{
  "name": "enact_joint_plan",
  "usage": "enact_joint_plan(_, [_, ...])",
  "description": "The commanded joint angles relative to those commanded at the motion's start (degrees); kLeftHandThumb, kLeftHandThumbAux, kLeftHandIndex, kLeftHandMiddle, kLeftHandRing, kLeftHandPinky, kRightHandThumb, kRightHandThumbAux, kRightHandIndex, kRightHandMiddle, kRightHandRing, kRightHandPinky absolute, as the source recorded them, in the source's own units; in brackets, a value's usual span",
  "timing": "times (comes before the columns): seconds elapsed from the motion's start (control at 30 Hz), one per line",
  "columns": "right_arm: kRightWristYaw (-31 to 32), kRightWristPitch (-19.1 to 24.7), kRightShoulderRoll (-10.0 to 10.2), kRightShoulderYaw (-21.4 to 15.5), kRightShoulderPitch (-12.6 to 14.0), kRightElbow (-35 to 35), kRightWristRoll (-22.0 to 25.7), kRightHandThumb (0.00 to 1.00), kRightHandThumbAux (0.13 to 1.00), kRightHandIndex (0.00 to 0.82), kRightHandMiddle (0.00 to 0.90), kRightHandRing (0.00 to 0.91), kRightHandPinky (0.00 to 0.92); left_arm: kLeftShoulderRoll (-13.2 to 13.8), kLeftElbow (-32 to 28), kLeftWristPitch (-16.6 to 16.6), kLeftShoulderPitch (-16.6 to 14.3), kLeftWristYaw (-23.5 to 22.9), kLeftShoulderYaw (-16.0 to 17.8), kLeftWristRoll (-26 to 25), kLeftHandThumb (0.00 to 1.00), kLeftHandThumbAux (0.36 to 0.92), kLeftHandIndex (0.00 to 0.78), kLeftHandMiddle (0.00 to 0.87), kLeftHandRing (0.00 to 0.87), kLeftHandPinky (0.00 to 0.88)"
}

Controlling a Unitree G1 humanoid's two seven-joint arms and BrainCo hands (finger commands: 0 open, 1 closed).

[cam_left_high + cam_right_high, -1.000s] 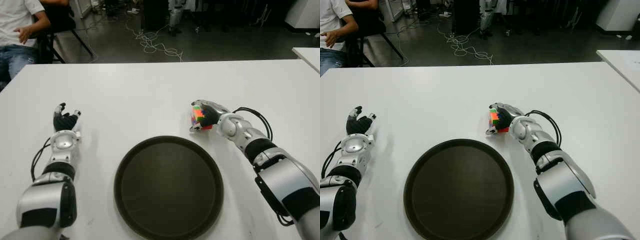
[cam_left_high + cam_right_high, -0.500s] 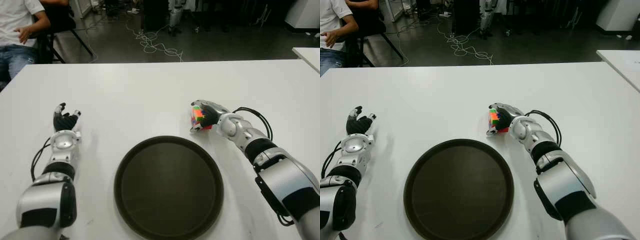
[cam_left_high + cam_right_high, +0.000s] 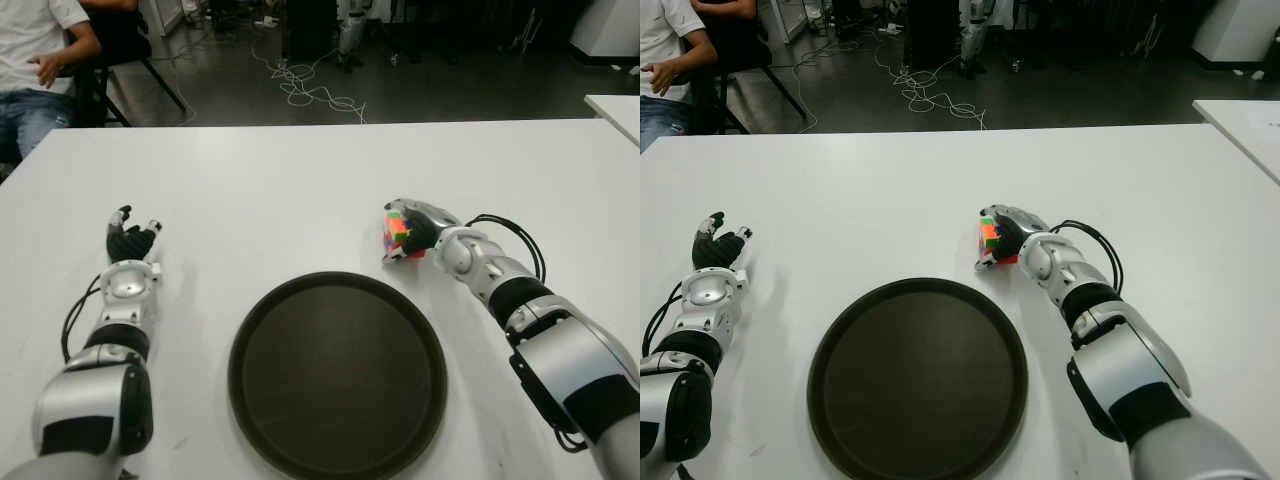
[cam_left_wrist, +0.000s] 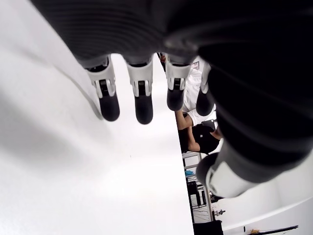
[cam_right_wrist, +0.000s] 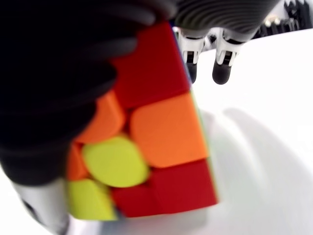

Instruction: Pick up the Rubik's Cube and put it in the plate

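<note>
Near the table's point(image 3: 300, 190) front edge: dark round plate point(image 3: 337, 372). Just beyond its far right rim: Rubik's Cube point(image 3: 398, 235), inside open right robot hand point(image 3: 413, 231). Toward the left edge: left robot hand point(image 3: 130, 240), fingers relaxed, holding nothing.

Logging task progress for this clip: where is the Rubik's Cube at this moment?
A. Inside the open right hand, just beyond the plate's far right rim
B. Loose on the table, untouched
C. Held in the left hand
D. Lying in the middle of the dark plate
A: the right hand is open around the Rubik's Cube beyond the plate, which holds nothing; the left hand shows far left, fingers open.
</note>
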Motion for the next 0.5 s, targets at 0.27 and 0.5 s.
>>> enact_joint_plan(0.27, [-3.62, -0.79, -0.12, -0.46, 0.23, 0.18, 0.13, 0.668, 0.727, 0.414, 0.577, 0.611, 0.616, -0.05, -0.05, -0.21, 0.08, -0.16, 0.21, -0.14, 0.085, 0.737, 0.049, 0.058, 0.081, 0.104])
enact_joint_plan(0.5, [-6.34, -0.24, 0.02, -0.59, 0.15, 0.42, -0.15, 0.686, 0.72, 0.432, 0.752, 0.752, 0.739, -0.16, -0.12, -0.44, 0.11, -0.08, 0.42, -0.09, 0.083, 0.745, 0.057, 0.061, 0.087, 0.125])
